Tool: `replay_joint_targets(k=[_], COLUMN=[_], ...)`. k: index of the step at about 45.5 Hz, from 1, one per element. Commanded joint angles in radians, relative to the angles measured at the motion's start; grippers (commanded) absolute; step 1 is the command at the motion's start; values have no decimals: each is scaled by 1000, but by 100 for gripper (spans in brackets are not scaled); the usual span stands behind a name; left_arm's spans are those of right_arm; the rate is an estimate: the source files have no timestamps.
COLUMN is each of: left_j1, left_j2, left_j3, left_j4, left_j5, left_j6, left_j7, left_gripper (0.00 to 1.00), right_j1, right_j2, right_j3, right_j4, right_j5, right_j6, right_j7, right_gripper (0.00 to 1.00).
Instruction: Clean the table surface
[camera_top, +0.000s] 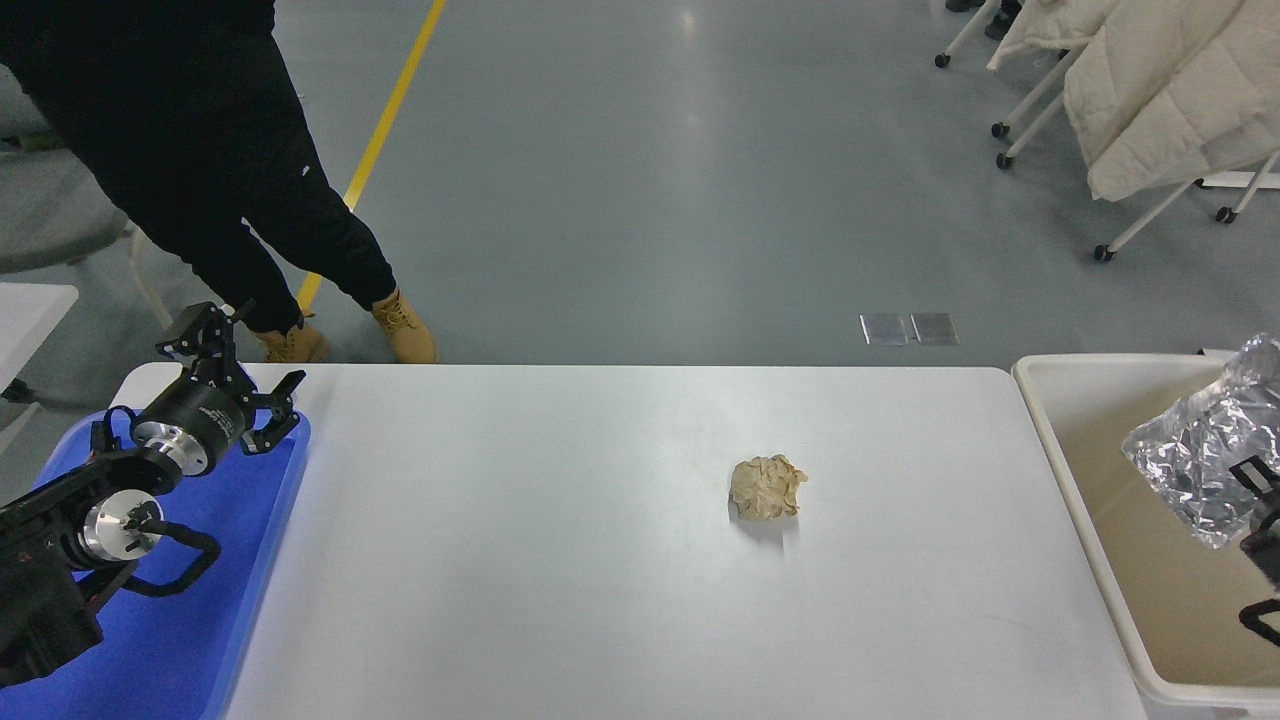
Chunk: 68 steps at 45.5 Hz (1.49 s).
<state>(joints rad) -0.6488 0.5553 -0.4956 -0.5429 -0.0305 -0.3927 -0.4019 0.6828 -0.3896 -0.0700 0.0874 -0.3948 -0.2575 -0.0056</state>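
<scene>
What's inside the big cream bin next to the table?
Above the cream bin is crinkly silver foil, at the right gripper. The bin's floor looks bare, but the foil and picture edge hide part.

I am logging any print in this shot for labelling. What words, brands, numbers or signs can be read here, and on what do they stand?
None can be read.
Left arm wrist housing: faint light lettering, too small and blurred to read.
Person's trousers: a tiny pale mark, too small to read.
White table, blue tray, cream bin, crumpled paper ball, foil wad: no print seen.
</scene>
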Motion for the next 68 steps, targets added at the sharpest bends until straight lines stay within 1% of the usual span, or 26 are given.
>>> replay_joint_targets(k=[1,16,17,18,19,20,28,37,45,51,60,64,68], left_j1=[0,0,0,0,0,0,0,0,0,0,0,0,0], left_j2=[0,0,0,0,0,0,0,0,0,0,0,0,0], left_j3=[-1,0,0,0,0,0,0,0,0,-1,0,0,0], left_j4=[0,0,0,0,0,0,0,0,0,0,1,0,0], left_j5=[0,1,1,0,1,0,0,1,1,0,0,0,0], left_j6=[0,0,0,0,0,0,0,0,0,0,0,0,0], left_j7=[0,0,0,0,0,0,0,0,0,0,0,0,0], left_gripper=[100,100,100,100,100,100,100,100,100,100,100,100,100], right_j1=[-26,-29,-28,-25,-22,-20,-11,8,64,119,210,224,224], right_j2=[92,94,94,94,92,92,80,60,6,-55,-215,-244,-264], right_j3=[1,7,9,12,15,18,27,29,33,33,42,99,203], right_j4=[-35,-34,-34,-35,-35,-35,-37,-35,2,112,420,488,540], right_j5=[66,83,85,88,90,91,126,126,131,132,131,131,131], right_j6=[-28,-26,-26,-29,-29,-29,-31,-31,-17,-17,-17,-16,-12], right_j7=[0,0,0,1,1,1,1,1,1,6,10,10,10], right_gripper=[0,0,18,45,75,100,100,100,100,100,100,100,100])
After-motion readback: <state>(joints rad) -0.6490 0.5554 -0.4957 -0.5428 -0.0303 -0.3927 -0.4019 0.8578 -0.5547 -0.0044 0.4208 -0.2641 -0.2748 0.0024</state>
